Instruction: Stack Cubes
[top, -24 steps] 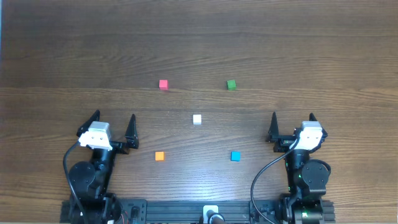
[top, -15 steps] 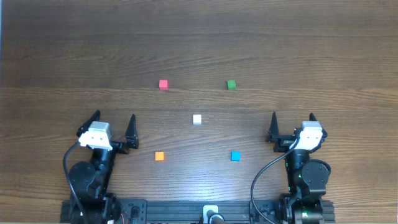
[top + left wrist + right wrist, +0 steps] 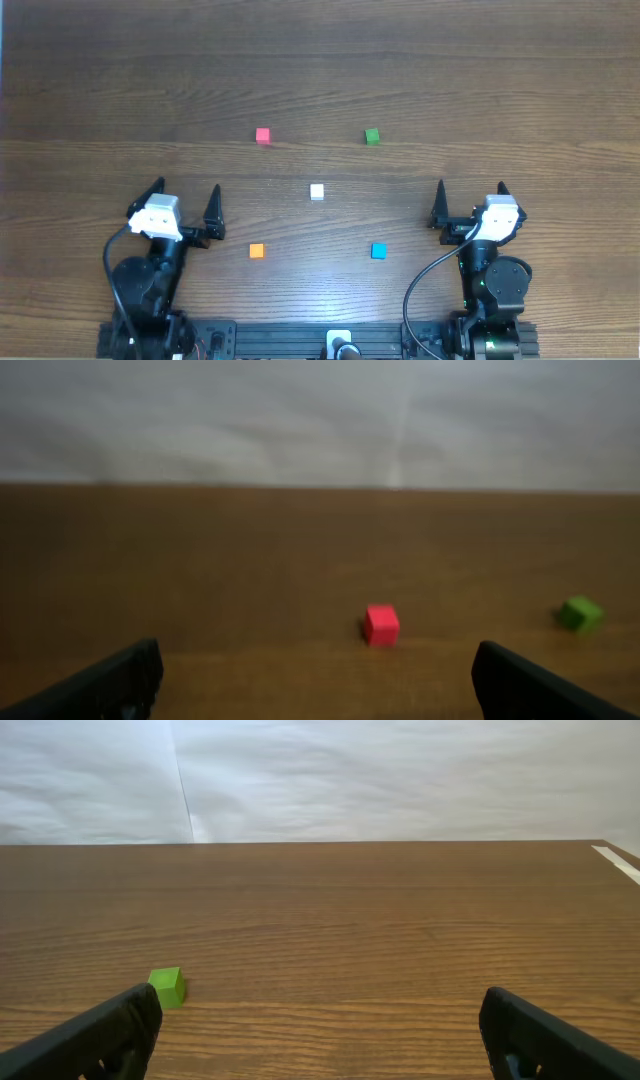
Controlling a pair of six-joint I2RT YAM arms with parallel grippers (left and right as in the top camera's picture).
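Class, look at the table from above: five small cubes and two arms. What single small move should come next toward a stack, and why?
Probably the left gripper should move toward the pink cube and lower around it. It stands open and empty, that cube lies close on its side of the table, and no cube is stacked yet; the white cube sits centrally as a likely base.

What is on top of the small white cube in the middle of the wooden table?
Nothing is on the small white cube: its top face is bare. It stands alone on the wooden table. Its underside is hidden.
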